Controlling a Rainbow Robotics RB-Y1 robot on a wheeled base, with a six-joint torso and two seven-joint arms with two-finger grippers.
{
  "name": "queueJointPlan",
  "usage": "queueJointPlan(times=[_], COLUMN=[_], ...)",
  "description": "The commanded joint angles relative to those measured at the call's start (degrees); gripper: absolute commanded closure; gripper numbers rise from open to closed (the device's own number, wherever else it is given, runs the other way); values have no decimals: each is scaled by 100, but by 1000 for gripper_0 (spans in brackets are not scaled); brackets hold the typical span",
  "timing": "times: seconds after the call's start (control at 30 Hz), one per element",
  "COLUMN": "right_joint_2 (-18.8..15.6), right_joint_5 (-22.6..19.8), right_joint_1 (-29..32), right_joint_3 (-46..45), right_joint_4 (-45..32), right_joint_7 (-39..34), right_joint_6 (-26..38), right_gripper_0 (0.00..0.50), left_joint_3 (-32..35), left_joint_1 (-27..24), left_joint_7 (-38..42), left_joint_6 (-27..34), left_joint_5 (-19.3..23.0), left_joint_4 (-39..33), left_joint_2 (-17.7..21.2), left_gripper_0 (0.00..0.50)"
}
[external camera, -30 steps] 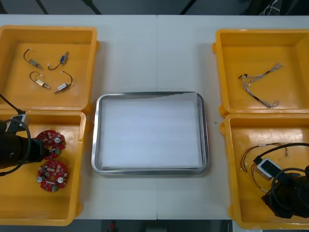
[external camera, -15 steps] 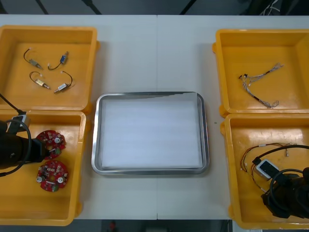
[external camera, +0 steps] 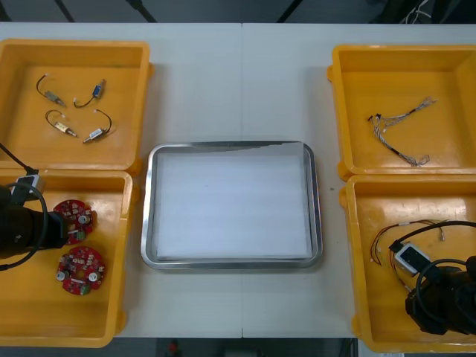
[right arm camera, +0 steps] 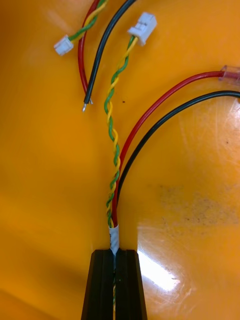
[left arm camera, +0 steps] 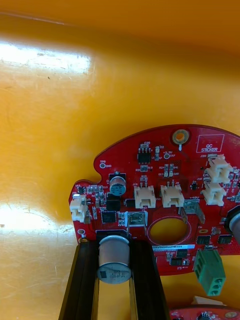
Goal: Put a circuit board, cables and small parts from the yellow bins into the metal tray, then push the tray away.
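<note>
Two round red circuit boards lie in the near left yellow bin. My left gripper is shut on the upper circuit board, its fingers clamping a silver cylinder that stands on the board. The other board lies just nearer. In the near right yellow bin my right gripper is shut on the red and yellow cable bundle, which runs on past the fingertips. The right arm covers that grip from above; loose cable shows beside it.
The metal tray, white inside, sits between the bins. The far left bin holds several small metal parts. A twisted blue and white cable lies in the far right bin.
Both grippers have gone from open to shut, the left on the upper circuit board, the right on the cable bundle. The right arm has sunk slightly.
</note>
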Motion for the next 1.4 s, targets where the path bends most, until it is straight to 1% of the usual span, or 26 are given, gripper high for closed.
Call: queueJointPlan(times=[0.03, 0.17, 0.23, 0.27, 0.33, 0.37, 0.53, 0.7, 0.8, 0.9, 0.97, 1.07, 1.13, 1.2, 1.3, 1.4], right_joint_2=[-158, -140, -52, -17, 150, 194, 616, 932, 1099, 1231, 1275, 1275, 1266, 1266, 1266, 1275], right_joint_5=[-48, -145, -347, -409, -672, -734, -1173, -1463, -1534, -1560, -1569, -1569, -1569, -1569, -1586, -1622], right_joint_1=[-260, -427, -533, -559, -674, -700, -1043, -1368, -1614, -1886, -2080, -2256, -2396, -2484, -2642, -2809], right_joint_3=[-306, -579, -851, -921, -1238, -1317, -1976, -2503, -2767, -2960, -3066, -3110, -3154, -3154, -3154, -3136], right_joint_4=[-291, -519, -669, -686, -774, -801, -959, -1047, -1064, -1064, -1064, -1064, -1064, -1064, -1064, -1064], right_joint_7=[-73, -82, -64, -64, -38, -20, 94, 155, 191, 191, 164, 147, 129, 103, 32, -91], right_joint_6=[573, 1109, 1522, 1619, 2049, 2155, 3077, 3842, 4273, 4278, 4278, 4278, 4278, 4278, 4278, 4278], right_gripper_0=[500, 500, 500, 500, 500, 500, 500, 500, 500, 500, 500, 500, 500, 500, 500, 500], left_joint_3=[-57, -66, -66, -57, -66, -66, -66, -66, -66, -40, -13, 31, 136, 259, 576, 927], left_joint_1=[-154, -145, -136, -128, -101, -101, -75, -48, -48, -48, -48, -40, -40, -40, -40, -40], left_joint_7=[283, 266, 230, 230, 195, 186, 107, 19, -16, -51, -68, -86, -95, -112, -156, -200], left_joint_6=[-49, -49, -49, -49, -49, -49, -49, -49, -49, -49, -49, 4, 56, 171, 566, 953], left_joint_5=[-128, -155, -137, -120, -67, -49, 56, 153, 258, 416, 443, 504, 663, 777, 961, 1304], left_joint_4=[-44, -132, -238, -264, -352, -361, -484, -589, -642, -668, -738, -782, -774, -756, -747, -765], left_joint_2=[-40, 91, 258, 294, 434, 461, 689, 944, 1102, 1199, 1295, 1427, 1498, 1533, 1542, 1533], left_gripper_0=[500, 500, 500, 500, 500, 500, 500, 500, 500, 500, 500, 500, 500, 500, 500, 500])
